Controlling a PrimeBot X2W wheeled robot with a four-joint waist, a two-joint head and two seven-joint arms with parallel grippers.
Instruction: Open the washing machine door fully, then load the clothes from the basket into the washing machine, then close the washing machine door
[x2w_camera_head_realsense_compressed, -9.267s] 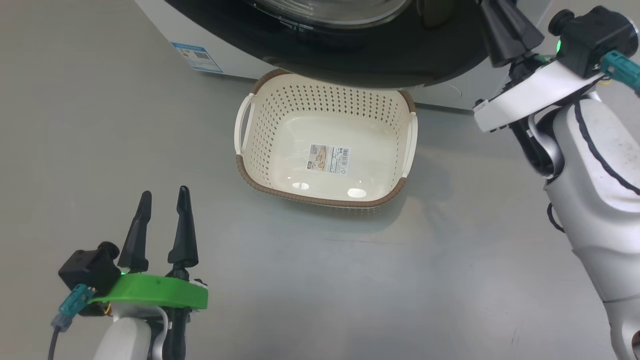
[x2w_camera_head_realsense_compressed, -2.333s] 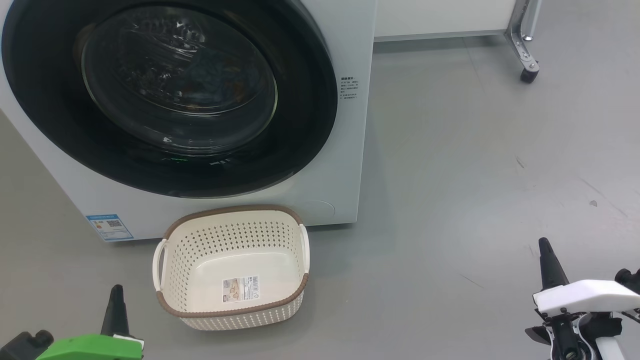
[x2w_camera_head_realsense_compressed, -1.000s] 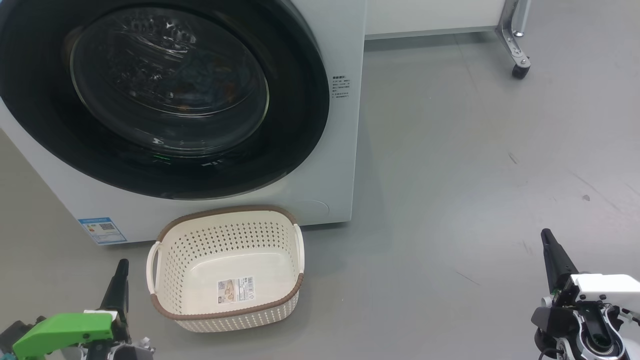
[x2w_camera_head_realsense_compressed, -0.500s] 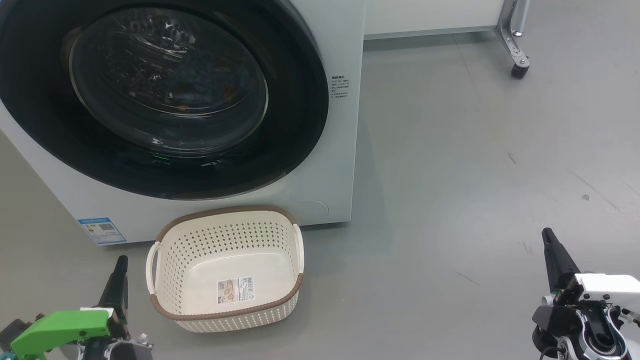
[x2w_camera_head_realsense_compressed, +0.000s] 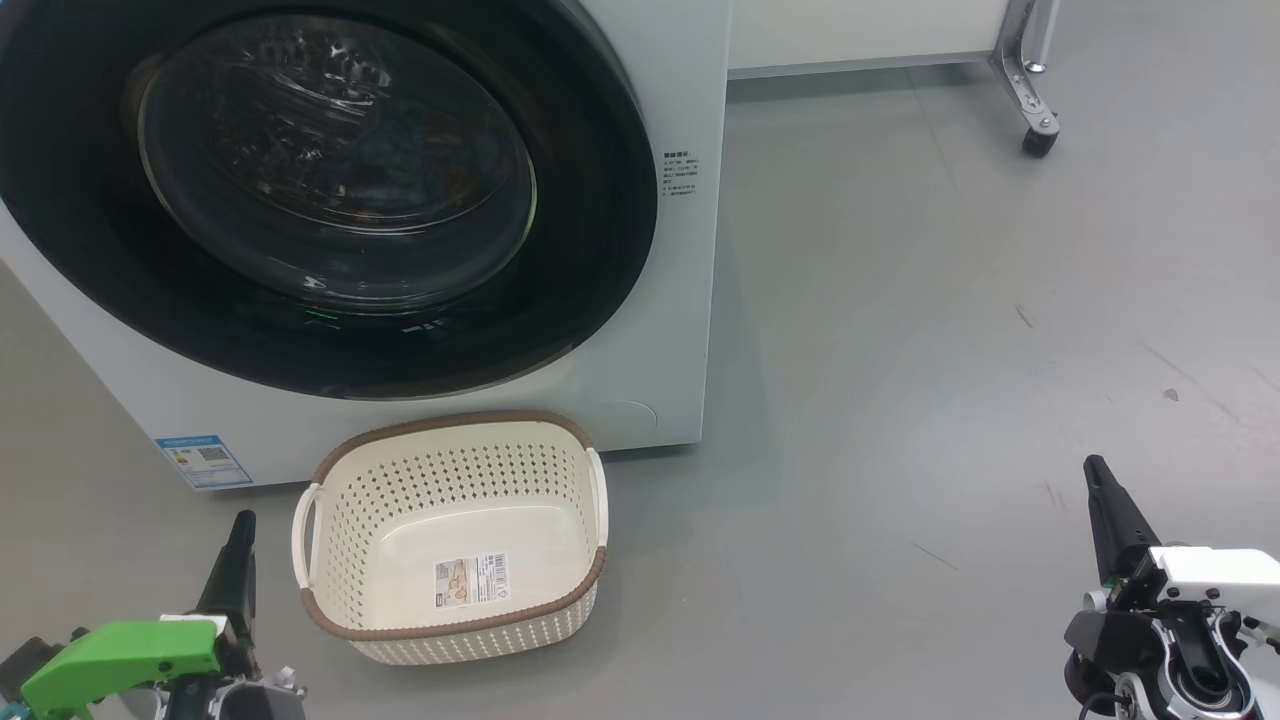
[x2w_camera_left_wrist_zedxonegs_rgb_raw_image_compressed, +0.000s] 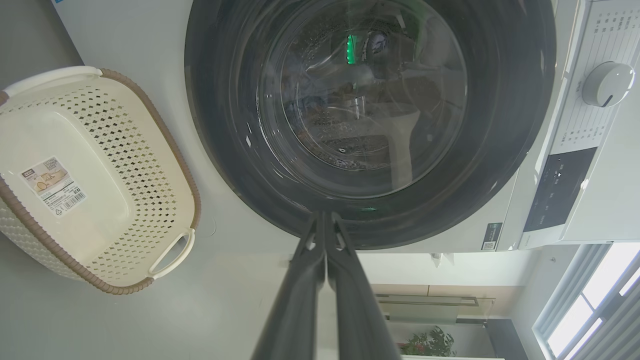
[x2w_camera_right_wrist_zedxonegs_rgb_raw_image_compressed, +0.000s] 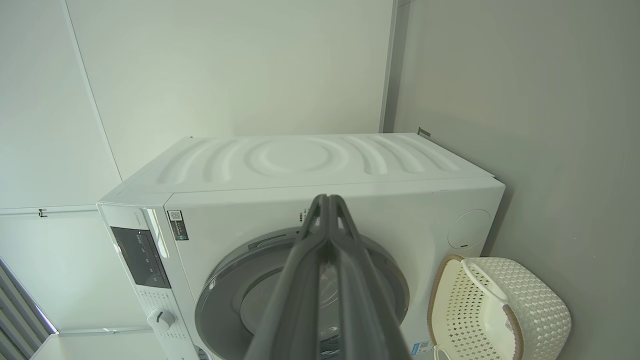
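Observation:
The white washing machine (x2w_camera_head_realsense_compressed: 680, 300) fills the upper left of the head view. Its door (x2w_camera_head_realsense_compressed: 590, 250), black-rimmed with a glass bowl, lies shut flush against the front. Dim bluish and orange fabric behind the glass (x2w_camera_head_realsense_compressed: 430, 165) looks like the clothes. On the floor just in front stands the cream basket (x2w_camera_head_realsense_compressed: 450, 478), with nothing in it but its label. My left gripper (x2w_camera_head_realsense_compressed: 240, 545) is shut, low and left of the basket. My right gripper (x2w_camera_head_realsense_compressed: 1098, 478) is shut, low at the far right. Both fingertip pairs meet in the wrist views (x2w_camera_left_wrist_zedxonegs_rgb_raw_image_compressed: 324, 220) (x2w_camera_right_wrist_zedxonegs_rgb_raw_image_compressed: 327, 200).
A metal frame leg on a caster (x2w_camera_head_realsense_compressed: 1035, 140) stands at the back right. Grey floor (x2w_camera_head_realsense_compressed: 950, 350) stretches open right of the machine. The control panel and dial (x2w_camera_left_wrist_zedxonegs_rgb_raw_image_compressed: 607, 84) sit above the door. A blue label (x2w_camera_head_realsense_compressed: 203, 458) marks the machine's lower front.
Nothing has visibly moved in the last second. Since the oldest frame the door has gone from open to shut, the left gripper has shut, and the right arm has moved sideways.

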